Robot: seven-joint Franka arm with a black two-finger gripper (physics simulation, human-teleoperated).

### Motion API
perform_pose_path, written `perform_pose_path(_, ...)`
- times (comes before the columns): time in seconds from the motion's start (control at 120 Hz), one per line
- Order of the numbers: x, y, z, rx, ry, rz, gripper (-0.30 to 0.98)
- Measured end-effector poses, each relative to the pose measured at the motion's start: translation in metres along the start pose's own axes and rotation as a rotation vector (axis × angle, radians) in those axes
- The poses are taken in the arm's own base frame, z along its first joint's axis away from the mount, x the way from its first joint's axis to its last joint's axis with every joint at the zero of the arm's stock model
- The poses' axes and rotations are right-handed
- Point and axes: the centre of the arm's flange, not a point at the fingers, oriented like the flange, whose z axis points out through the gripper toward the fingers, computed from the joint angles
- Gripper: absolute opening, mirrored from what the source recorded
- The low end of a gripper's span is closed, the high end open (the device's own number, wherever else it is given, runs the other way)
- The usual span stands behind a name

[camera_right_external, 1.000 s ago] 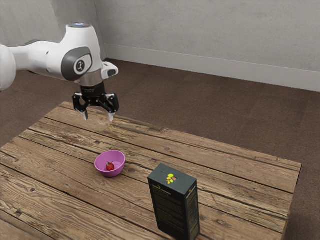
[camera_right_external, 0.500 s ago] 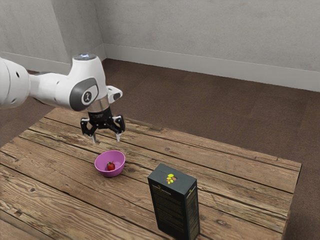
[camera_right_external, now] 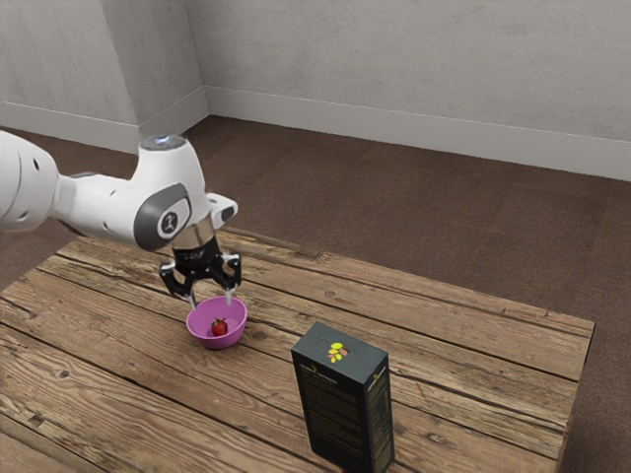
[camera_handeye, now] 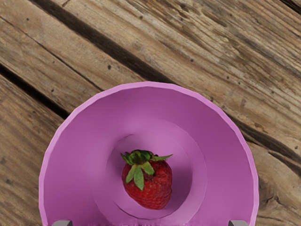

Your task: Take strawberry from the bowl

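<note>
Gripper (camera_right_external: 212, 296), black, two-fingered: poised over the pink bowl (camera_right_external: 201, 321), pointing downward, its fingers set wide apart with nothing held between them. The arm (camera_right_external: 104, 205), white with dark grey parts, enters from the exterior view's left. Strawberry (camera_right_external: 219, 328): inside the bowl, on its floor, below the gripper and apart from the fingers; the wrist view shows red flesh and a crown of green leaves (camera_handeye: 138, 168) (the leaves spread unevenly). The bowl rests upright on the weathered plank table (camera_right_external: 94, 370). Dark box (camera_right_external: 338, 409): upright on the table, toward the exterior view's right and nearer its camera than the bowl, with a yellow and orange emblem (camera_right_external: 338, 352) on top.
</note>
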Motion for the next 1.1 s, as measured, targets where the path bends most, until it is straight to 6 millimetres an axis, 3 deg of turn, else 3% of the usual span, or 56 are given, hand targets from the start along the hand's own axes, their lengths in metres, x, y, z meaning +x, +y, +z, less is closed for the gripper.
perform_pose_path(0.25, -0.004, 0.001, 0.012, 0.001, 0.005, -0.031, 0.38)
perform_pose_path(0.433, 0.011, 0.010, 0.022, 0.014, 0.019, -0.046, 0.37)
perform_pose_path(1.1, 0.011, 0.002, 0.051, 0.003, 0.054, -0.088, 0.35)
